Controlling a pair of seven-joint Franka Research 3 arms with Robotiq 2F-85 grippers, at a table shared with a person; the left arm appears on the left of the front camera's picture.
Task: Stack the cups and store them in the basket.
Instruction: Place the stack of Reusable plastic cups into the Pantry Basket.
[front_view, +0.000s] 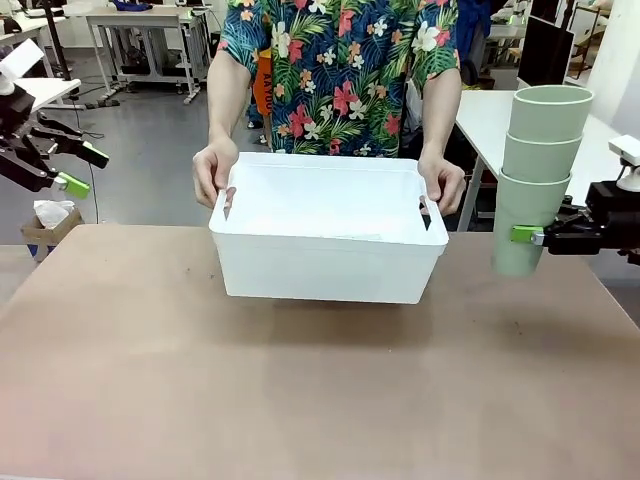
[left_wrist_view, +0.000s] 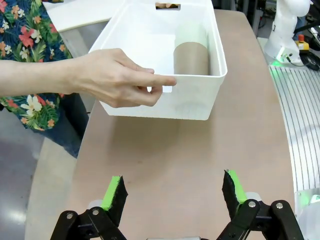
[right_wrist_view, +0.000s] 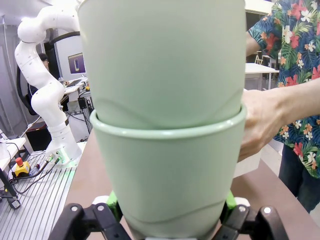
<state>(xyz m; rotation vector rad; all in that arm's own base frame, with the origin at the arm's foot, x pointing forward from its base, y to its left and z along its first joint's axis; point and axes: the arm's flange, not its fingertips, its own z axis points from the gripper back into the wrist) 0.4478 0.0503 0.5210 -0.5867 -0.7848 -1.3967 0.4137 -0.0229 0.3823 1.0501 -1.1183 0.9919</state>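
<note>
Right gripper (front_view: 527, 236) is clamped on the bottom cup of a mint stack (front_view: 535, 175) — held upright above the counter (front_view: 320, 390), beside the basket (front_view: 330, 245). Left gripper (left_wrist_view: 174, 192) hangs with its jaws apart; ahead, a person's hands (left_wrist_view: 117, 77) grip the basket — tan cup (left_wrist_view: 191, 57) lying inside.

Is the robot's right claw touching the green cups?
Touching. In the front view the right gripper clamps the bottom cup of the stack; the right wrist view shows its jaws pressed against both sides.
</note>
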